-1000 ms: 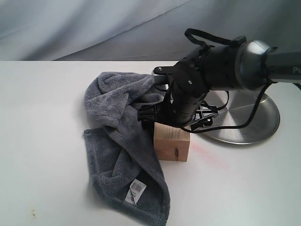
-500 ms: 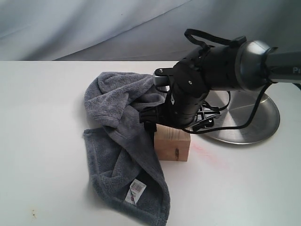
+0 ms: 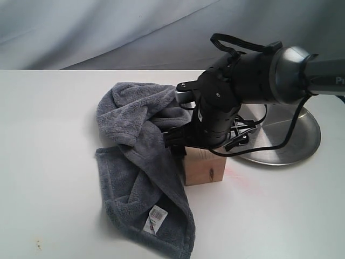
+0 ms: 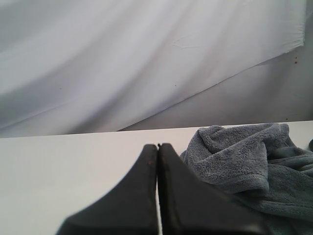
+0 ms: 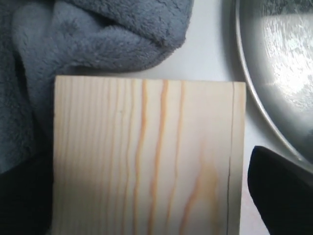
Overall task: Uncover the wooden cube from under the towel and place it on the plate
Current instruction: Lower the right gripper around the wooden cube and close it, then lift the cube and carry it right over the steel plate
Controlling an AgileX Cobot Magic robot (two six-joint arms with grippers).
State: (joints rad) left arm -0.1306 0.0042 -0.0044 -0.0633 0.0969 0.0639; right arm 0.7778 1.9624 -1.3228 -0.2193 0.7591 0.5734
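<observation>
Right gripper (image 3: 200,147) over wooden cube (image 3: 204,168)

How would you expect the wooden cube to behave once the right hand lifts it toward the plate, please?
The wooden cube looks solid and stiff, so it probably won't deform. Its flat faces make rolling unlikely. The right hand straddles it; the bare smooth grain may slip slightly.

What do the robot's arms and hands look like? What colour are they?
The right arm is mostly black, with a round shiny silver-grey joint and thin black cables looping around its wrist. White letters show at its far end, cut off by the picture's edge. The left hand has two smooth, matte black fingers shaped like wedges. The right hand's fingers are black too.
</observation>
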